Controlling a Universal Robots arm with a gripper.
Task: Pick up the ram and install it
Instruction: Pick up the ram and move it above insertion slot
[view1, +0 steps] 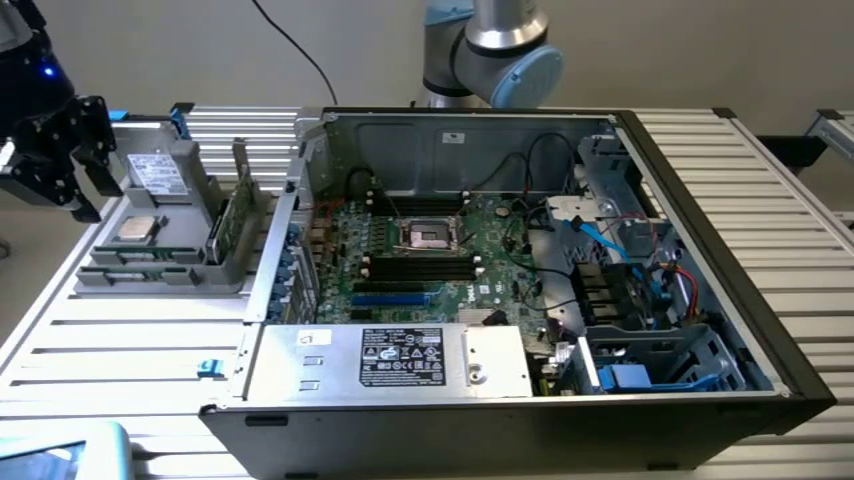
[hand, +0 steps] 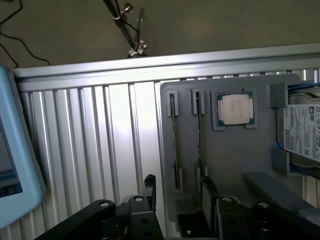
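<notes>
- Gripper (hand: 178, 196): black metal fingers spread wide apart, holding nothing.
- Ram (view1: 230, 230): long, thin green board standing on edge in a narrow slot, just beyond the fingertips and untouched.
- Holder (hand: 235, 160): matte grey moulded tray.
- Processor (hand: 235, 108): square, silver, farther out.
- Drive (hand: 302, 132): grey metal with a white label, farthest.

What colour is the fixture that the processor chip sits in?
Plain grey. The fixture shows best in the wrist view.
</notes>
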